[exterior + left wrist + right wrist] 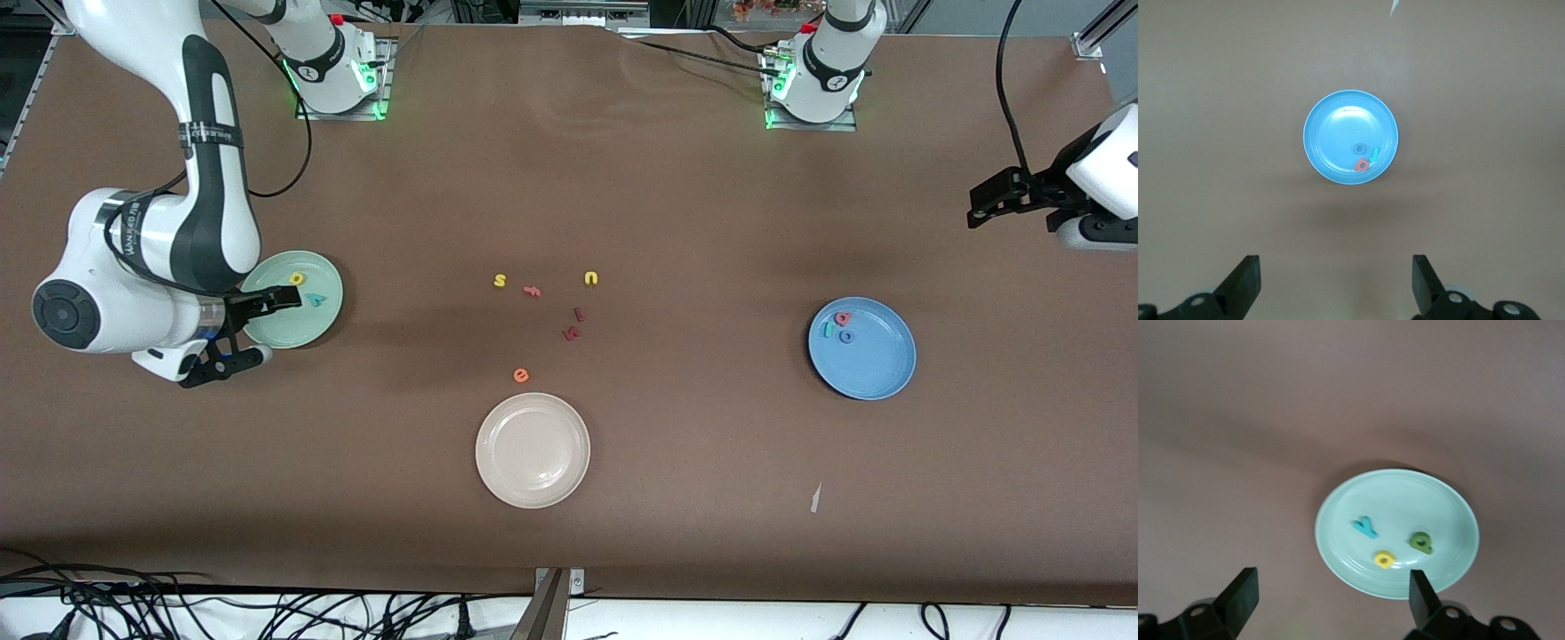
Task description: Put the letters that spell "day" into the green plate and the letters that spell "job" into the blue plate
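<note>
Dark green "d" (1421, 542) hidden in front view by right claw (258, 331), left arm's body cut off at the edge

Both grippers' jaws wide apart.

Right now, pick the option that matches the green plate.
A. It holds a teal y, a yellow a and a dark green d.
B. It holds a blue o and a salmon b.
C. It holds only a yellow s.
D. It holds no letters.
A: the right wrist view shows the teal y, the yellow a and the dark green d lying in the green plate.
</note>
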Controlling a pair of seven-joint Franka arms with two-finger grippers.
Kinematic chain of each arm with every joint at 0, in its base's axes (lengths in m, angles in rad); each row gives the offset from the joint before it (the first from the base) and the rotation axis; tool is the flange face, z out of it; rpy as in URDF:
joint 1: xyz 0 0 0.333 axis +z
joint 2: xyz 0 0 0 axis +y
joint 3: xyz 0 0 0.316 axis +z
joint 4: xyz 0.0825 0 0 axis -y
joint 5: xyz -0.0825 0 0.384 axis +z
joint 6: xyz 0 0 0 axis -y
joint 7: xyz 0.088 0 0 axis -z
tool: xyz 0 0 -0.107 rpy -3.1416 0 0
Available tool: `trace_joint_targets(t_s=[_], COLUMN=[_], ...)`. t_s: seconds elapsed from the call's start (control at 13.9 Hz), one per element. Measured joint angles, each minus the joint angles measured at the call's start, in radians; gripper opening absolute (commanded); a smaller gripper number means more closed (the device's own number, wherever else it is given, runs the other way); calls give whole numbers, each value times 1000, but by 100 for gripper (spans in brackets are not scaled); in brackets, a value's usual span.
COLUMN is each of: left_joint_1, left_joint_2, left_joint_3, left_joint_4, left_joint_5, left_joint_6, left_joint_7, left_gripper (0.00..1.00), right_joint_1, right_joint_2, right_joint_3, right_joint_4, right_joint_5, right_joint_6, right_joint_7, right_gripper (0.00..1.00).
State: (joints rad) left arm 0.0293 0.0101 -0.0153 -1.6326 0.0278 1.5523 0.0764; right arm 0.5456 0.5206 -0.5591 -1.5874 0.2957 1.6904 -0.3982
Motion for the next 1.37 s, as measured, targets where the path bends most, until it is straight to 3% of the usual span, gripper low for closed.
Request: trace_joint_targets(t_s=[0.14, 0.36, 0.43, 0.58, 0.93, 1.37], left_joint_1=[1, 0, 0, 0, 0, -2], left_joint_2=[3, 2, 2, 2, 2, 2], left_joint_3=[2, 0, -1, -1, -1, -1], left_joint_4=[0, 1, 1, 1, 1, 1], left_joint_5=[0, -1, -1, -1, -1, -1], left_joint_6=[1, 3, 7, 14, 18, 23], left_joint_7=[22, 29, 29, 29, 29, 29], left_gripper=[100, 100, 100, 100, 100, 100], right_joint_1=[-66, -234, -275, -349, -528, -583], right_joint_2=[-39, -136, -173, -258, -494, -526], right_joint_3=[128, 396, 446, 481, 486, 521], right_joint_4=[16, 17, 18, 20, 12, -68], right_joint_5=[-87, -275, -306, -320, -319, -309], right_joint_6=[-18, -22, -21, -18, -27, -20], right_joint_7=[106, 298, 324, 332, 322, 329], right_gripper=[100, 100, 100, 100, 100, 100])
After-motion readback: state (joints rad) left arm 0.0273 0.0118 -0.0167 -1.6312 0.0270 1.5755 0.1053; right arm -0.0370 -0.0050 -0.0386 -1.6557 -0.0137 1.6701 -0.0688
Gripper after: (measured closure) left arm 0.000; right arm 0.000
